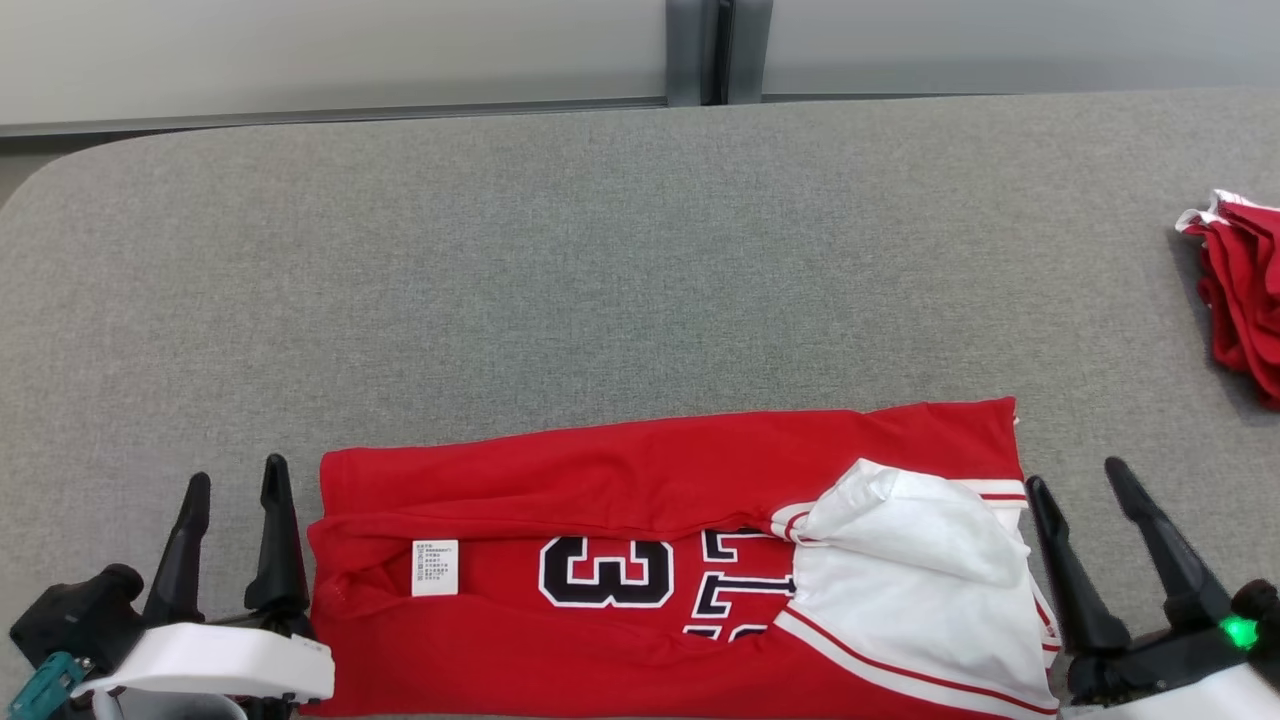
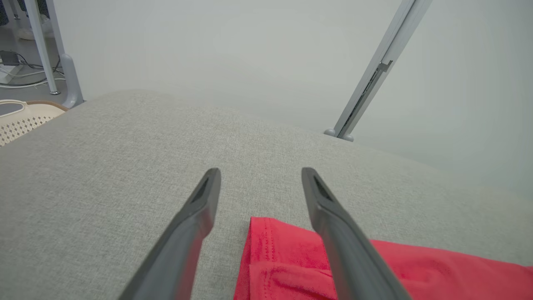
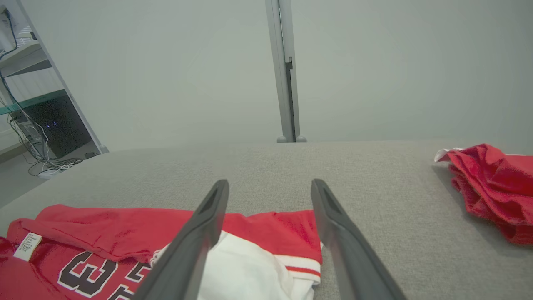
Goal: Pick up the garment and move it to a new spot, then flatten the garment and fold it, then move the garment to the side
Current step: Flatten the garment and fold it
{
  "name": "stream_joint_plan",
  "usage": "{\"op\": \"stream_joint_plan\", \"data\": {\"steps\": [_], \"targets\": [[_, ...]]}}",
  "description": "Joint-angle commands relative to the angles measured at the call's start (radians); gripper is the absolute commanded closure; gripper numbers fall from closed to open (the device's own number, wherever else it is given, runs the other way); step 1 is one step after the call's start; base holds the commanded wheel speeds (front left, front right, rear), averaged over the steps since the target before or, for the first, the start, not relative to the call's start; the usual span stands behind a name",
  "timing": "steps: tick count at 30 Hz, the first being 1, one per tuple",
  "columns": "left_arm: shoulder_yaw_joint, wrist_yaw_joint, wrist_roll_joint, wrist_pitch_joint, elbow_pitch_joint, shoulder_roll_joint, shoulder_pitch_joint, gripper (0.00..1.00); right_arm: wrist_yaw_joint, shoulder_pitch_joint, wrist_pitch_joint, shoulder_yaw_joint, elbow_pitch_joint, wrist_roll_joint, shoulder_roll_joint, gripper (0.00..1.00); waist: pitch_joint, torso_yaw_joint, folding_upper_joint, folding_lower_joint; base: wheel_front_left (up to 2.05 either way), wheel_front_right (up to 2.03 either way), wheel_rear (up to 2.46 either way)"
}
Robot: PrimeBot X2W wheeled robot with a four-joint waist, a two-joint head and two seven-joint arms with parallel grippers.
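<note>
Ok, head view: the garment (image 1: pixel 640 560) lies as a long red band at the near edge of the table (image 1: pixel 600 250). My left gripper (image 1: pixel 237 472) and right gripper (image 1: pixel 1075 475) flank its ends, jaws wide, holding nothing. Left wrist: fingers straddle its left corner. Right wrist: fingers over the white-trimmed right end. Probably staged to pinch both ends for the next fold. The red pile (image 1: pixel 1245 290) sits far right, well apart.
</note>
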Motion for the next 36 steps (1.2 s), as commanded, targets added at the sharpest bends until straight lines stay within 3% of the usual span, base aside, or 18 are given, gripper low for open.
{"op": "stream_joint_plan", "data": {"steps": [1, 8, 15, 24, 36], "targets": [[0.013, 0.006, 0.017, -0.007, -0.020, -0.010, -0.009, 0.00, 0.000, -0.022, -0.015, -0.017, -0.016, -0.025, 0.002, 0.00, -0.009, -0.003, -0.0001, 0.0000, 0.00, 0.00, 0.00], [0.069, -0.009, 0.208, -0.008, -0.138, -0.083, 0.016, 0.00, 0.000, -0.046, 0.006, -0.060, -0.031, -0.085, 0.037, 0.00, -0.055, -0.002, -0.0001, 0.0000, 0.00, 0.00, 0.00], [0.013, -0.001, 0.348, -0.008, -0.088, -0.078, 0.074, 0.00, 0.000, -0.018, 0.005, -0.087, 0.011, -0.093, 0.054, 0.00, -0.091, -0.005, -0.0001, 0.0000, 0.00, 0.00, 0.00], [-0.010, 0.002, 0.365, -0.004, -0.028, -0.072, 0.071, 0.00, 0.000, 0.007, 0.003, -0.107, 0.037, -0.084, 0.079, 0.00, -0.104, -0.008, -0.0001, 0.0000, 0.00, 0.00, 0.00], [-0.013, -0.015, 0.349, -0.003, 0.002, -0.069, 0.041, 0.00, 0.000, -0.018, 0.001, -0.100, 0.078, -0.063, 0.065, 0.00, -0.098, -0.008, -0.0001, 0.0000, 0.00, 0.00, 0.00]]}}
